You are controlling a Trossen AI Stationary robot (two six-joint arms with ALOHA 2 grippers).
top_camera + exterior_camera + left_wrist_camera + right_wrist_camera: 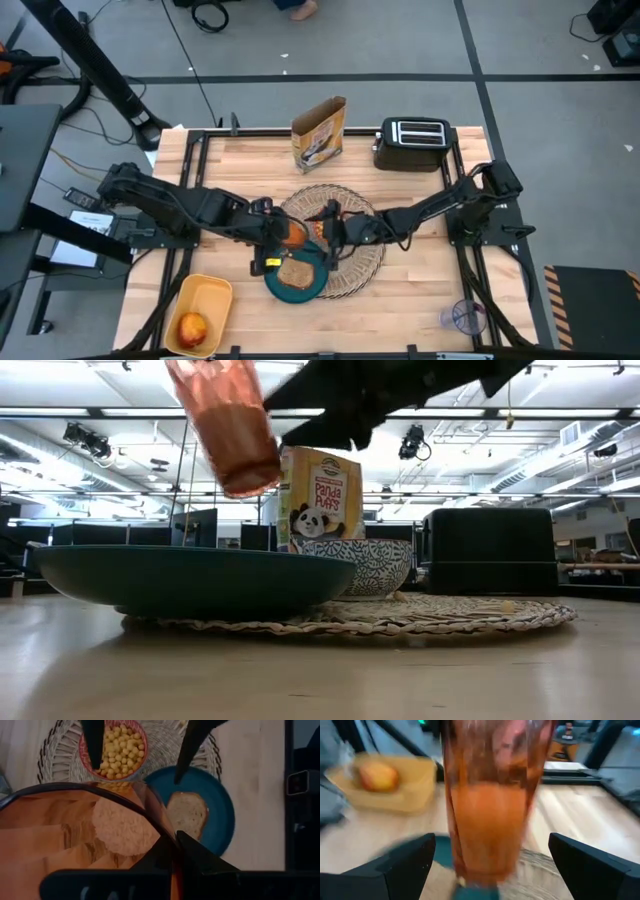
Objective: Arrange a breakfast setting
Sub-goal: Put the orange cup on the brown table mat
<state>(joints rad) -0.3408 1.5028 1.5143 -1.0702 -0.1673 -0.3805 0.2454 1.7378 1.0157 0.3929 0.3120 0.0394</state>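
My left gripper (276, 238) is shut on the orange translucent cup (292, 235), which is tilted in the air above the teal plate (297, 278) in the low view (228, 425). A brown toast slice (186, 812) lies on the plate. The plate's far part rests on the woven placemat (350, 250). A bowl of cereal puffs (117, 750) stands on the mat. My right gripper (324, 232) is open, and its fingers (405, 865) stand apart on either side of the cup (495, 810). The red apple (192, 327) lies in a yellow tray. The spoon is not seen. My left gripper holds the cup at its rim (162, 837). One finger (197, 857) lies against the outside of the wall there; the other finger is inside the cup. The cup is lifted clear of the plate and tilted, with its base (250, 480) lowest.
A cereal box (320, 132) and a black toaster (412, 143) stand at the table's far edge. The yellow tray (200, 305) is at the near left. A small clear container (462, 317) stands at the near right.
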